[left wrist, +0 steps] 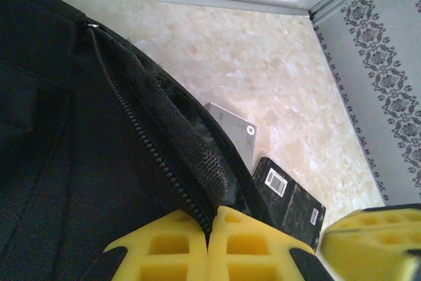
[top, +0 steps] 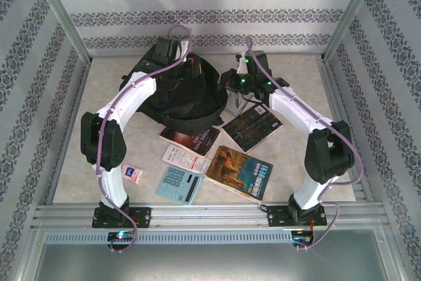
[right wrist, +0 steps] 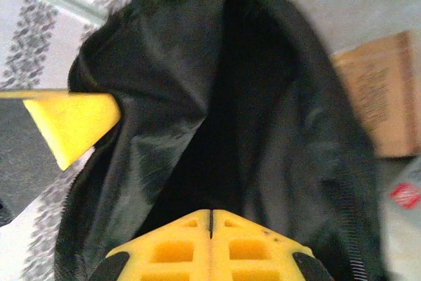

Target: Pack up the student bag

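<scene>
Yellow fingers of the left gripper [left wrist: 209,220] are pressed together, and the zip edge of the bag [left wrist: 79,162] runs straight into the seam between them, so we read that edge as pinched. The right gripper [right wrist: 210,216] is likewise closed tight at the bag's mouth, facing the dark lining; we cannot tell whether any fabric sits between its fingers. The two grippers hang just beside one another at that opening.

The bag lies toward the far edge of the worktop [top: 105,70], left of the middle, its opening seemingly turned toward the right arm. Between it and the near edge lie a dark book [top: 252,125], a brown-covered book [top: 238,171], a third book [top: 191,137] just beside the bag, a calculator [top: 179,184] and a small card [top: 133,173]; all are outside, so we judge the packing not yet begun.

We see three risks: the soft rim could slip from the left pinch under a hard pull, and the mouth would collapse; if the right gripper holds nothing, only one side would lift; so close together, the grippers could knock each other, and a dragged bag would shove the third book.
</scene>
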Tool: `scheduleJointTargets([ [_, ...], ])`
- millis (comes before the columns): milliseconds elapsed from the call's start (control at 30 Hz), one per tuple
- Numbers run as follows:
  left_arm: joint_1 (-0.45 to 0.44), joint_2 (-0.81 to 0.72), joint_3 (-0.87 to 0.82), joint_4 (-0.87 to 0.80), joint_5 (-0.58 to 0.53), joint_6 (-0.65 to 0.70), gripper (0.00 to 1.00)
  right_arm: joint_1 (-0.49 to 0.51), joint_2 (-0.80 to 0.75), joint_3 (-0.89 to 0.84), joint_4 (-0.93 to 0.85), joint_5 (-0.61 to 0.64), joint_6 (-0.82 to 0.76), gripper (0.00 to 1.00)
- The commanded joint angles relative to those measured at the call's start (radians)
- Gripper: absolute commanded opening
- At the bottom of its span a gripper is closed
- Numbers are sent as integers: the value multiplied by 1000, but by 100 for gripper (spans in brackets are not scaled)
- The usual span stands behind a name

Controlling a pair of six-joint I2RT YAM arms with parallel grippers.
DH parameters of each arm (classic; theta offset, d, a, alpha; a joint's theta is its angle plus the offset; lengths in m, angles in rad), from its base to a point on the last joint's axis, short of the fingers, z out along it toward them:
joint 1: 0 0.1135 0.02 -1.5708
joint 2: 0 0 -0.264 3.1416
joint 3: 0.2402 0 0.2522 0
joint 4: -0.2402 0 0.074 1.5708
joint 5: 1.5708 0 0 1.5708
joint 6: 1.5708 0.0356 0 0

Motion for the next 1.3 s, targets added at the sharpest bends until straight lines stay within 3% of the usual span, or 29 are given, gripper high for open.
scheduleJointTargets([
  [0, 11, -51, 44, -40, 34, 41, 0, 40, 93, 21, 33, -141, 110, 0],
  [67, 10, -47, 47, -48, 40, 45, 0, 68, 128, 42, 58, -172, 166, 0],
  [100, 10, -42, 51, -53, 46, 41, 6, 77, 143, 43, 95, -194, 206, 0],
  [167, 9, -33, 64, -82, 57, 46, 36, 82, 171, 28, 205, -238, 304, 0],
  [300, 8, -67, 60, -158, 19, 103, 64, 72, 222, -16, 482, -309, 531, 0],
  [467, 8, -124, 33, -269, -53, 210, 78, 70, 241, 3, 592, -333, 619, 0],
  [667, 7, -157, -36, -218, -52, 223, 87, 68, 254, 25, 603, -341, 618, 0],
  [767, 7, -149, -44, -180, -27, 214, 86, 67, 259, 19, 614, -342, 622, 0],
  [967, 7, -77, 1, -195, -51, 220, 72, 67, 266, 14, 639, -339, 633, 0],
  [1033, 7, -62, 6, -192, -53, 216, 64, 67, 267, 13, 643, -339, 636, 0],
  [1267, 12, -54, -5, -147, -3, 187, 21, 69, 258, -2, 626, -327, 609, 0],
])
